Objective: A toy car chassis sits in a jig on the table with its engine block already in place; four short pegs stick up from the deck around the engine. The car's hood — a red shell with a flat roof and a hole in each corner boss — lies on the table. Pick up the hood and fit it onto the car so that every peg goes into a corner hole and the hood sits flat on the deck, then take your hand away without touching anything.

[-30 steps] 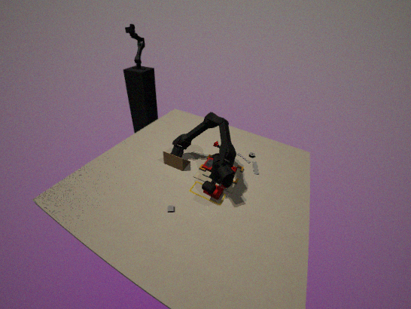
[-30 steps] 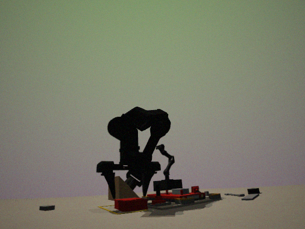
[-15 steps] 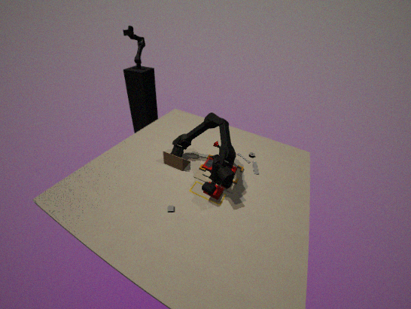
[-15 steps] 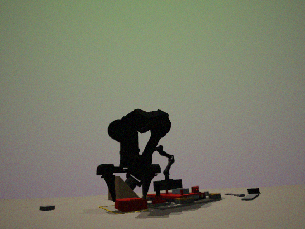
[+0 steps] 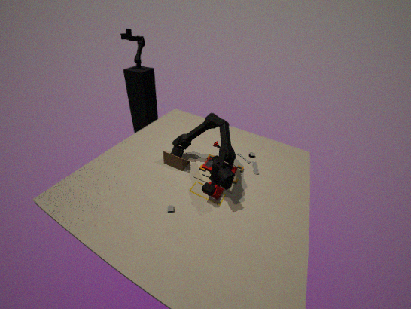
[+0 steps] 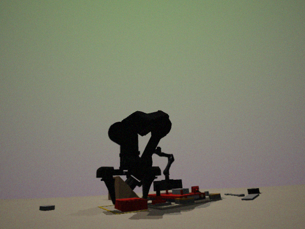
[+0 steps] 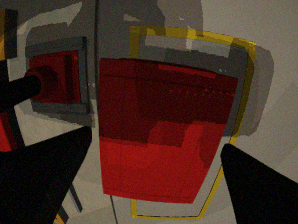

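The red hood (image 5: 217, 191) (image 6: 131, 205) (image 7: 160, 167) lies on the table, roof up, partly inside and partly over the edge of a yellow outline (image 6: 104, 208) (image 7: 244, 102). My gripper (image 6: 129, 199) (image 7: 159, 143) is open and points down, one finger on each side of the hood, with the tips near roof height in the exterior view. A gap shows beside each finger in the wrist view. The red chassis (image 5: 207, 164) (image 6: 163, 195) sits in its jig behind the hood, partly hidden by the arm. I cannot make out the pegs, and the corner holes do not show.
A small red part with a black handle stands in a grey frame (image 7: 85, 75) left of the hood. A brown board (image 5: 176, 161) (image 6: 123, 190) stands behind. A grey block (image 5: 171, 209) (image 6: 47, 208) and flat grey pieces (image 5: 256, 168) lie around. A second arm stands on a dark pillar (image 5: 142, 98).
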### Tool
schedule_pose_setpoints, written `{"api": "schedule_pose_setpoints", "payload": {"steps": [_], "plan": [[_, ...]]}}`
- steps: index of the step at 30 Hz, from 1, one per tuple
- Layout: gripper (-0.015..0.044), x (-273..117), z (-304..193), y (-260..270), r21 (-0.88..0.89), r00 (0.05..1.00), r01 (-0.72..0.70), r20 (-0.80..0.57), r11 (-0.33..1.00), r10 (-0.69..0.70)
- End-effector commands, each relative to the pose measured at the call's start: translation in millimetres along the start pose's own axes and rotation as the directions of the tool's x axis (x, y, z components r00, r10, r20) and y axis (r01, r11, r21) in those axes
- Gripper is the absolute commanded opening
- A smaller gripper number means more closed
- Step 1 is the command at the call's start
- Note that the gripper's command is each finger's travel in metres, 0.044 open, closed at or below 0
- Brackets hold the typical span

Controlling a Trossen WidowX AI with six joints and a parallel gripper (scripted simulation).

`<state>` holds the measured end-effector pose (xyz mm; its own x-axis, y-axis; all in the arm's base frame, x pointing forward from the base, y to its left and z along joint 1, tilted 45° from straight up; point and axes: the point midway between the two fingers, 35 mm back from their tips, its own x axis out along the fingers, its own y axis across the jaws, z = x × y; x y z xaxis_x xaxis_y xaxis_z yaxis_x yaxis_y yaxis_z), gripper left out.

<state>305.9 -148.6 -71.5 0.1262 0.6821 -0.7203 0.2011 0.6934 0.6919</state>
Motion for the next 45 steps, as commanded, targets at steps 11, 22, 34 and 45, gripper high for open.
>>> {"api": "schedule_pose_setpoints", "payload": {"steps": [11,22,34,45], "plan": [[0.0335,3.5,-0.1,0.1,0.0,1.0,0.0,0.0,1.0,0.0],[0.0222,3.3,-0.4,0.4,0.002,1.0,-0.002,-0.001,1.0,0.002],[0.0,-24.3,-0.5,0.1,0.002,1.0,-0.001,-0.001,1.0,0.001],[0.0,-64.5,-0.6,-0.3,0.002,1.0,0.001,-0.001,1.0,-0.001]]}}
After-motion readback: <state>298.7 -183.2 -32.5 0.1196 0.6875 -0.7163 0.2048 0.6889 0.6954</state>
